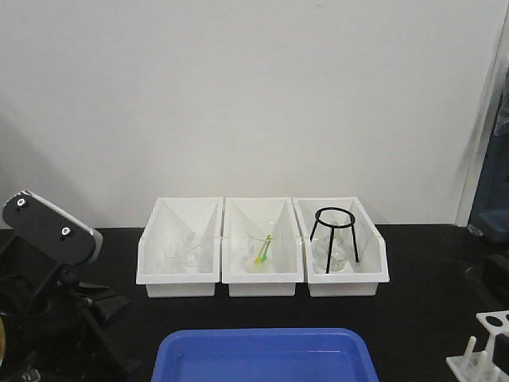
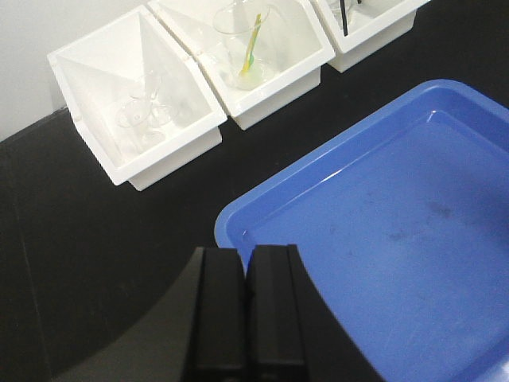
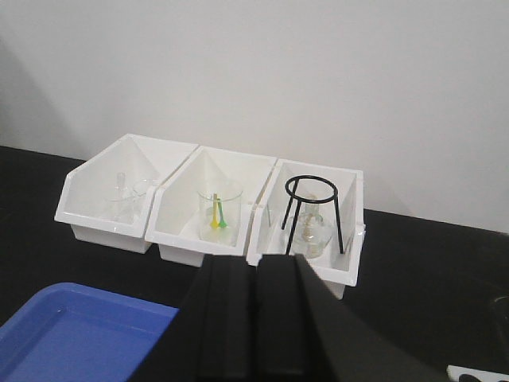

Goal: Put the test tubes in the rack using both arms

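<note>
Clear glass test tubes [image 1: 187, 255] lie in the leftmost white bin [image 1: 151, 247], seen also in the left wrist view as test tubes [image 2: 141, 118] and faintly in the right wrist view [image 3: 123, 191]. The white rack [image 1: 483, 350] with holes and pegs stands at the table's front right corner; a sliver of the rack [image 3: 477, 372] shows in the right wrist view. My left gripper [image 2: 246, 253] is shut and empty above the blue tray's far-left corner. Facing the bins, my right gripper [image 3: 256, 259] is shut with nothing in it. Both are well short of the tubes.
The middle bin [image 1: 262, 274] holds a clear beaker with a green-yellow stick [image 1: 262, 251]. The right bin [image 1: 378, 263] holds a flask under a black wire tripod [image 1: 334, 235]. A flat blue tray [image 1: 266, 358] lies in front. The left arm's casing [image 1: 48, 227] rises at left.
</note>
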`<state>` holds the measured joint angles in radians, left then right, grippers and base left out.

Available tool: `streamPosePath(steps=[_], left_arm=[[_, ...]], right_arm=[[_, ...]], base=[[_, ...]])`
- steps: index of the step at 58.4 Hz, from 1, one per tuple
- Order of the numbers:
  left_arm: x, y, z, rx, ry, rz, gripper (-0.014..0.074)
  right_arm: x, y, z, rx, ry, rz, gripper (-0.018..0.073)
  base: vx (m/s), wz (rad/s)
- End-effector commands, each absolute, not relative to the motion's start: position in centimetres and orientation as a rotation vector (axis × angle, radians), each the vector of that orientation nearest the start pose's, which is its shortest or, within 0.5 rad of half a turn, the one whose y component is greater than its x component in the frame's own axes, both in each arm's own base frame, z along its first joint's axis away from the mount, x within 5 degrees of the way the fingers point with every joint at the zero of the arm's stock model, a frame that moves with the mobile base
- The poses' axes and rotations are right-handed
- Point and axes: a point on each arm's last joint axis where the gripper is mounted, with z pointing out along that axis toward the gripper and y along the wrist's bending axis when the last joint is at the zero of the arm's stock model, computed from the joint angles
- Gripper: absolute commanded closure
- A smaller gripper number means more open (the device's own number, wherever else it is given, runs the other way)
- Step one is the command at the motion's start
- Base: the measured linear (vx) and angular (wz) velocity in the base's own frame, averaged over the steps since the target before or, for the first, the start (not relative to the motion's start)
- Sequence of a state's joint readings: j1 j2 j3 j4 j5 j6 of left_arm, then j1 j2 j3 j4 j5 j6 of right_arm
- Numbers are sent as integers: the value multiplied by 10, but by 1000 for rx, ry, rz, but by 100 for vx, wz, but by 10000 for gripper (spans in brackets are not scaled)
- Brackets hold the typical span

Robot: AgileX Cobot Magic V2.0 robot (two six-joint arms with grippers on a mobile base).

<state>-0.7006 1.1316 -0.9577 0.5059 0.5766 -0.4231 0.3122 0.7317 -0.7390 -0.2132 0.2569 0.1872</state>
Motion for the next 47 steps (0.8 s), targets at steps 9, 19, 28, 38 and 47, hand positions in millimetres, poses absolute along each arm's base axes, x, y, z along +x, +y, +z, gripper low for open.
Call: streamPosePath(steps=[9, 19, 28, 38, 47], left_arm=[[195, -137, 365, 603, 1957, -161, 618], [195, -137, 366, 603, 1956, -162, 617], [196, -137, 366, 616, 1945, -143, 617], [197, -114, 376, 491, 1939, -142, 617], [182, -69, 396, 373, 1865, -81, 617]], right_arm=[[145, 43, 392, -250, 1590, 185, 570], [145, 43, 392, -249, 1590, 185, 567], [145, 43, 392, -249, 1590, 185, 566], [145, 43, 392, -249, 1590, 185, 566], [145, 43, 392, -249, 1590, 185, 566]], base=[[0, 0], [0, 0], [0, 0], [0, 0], [0, 0]])
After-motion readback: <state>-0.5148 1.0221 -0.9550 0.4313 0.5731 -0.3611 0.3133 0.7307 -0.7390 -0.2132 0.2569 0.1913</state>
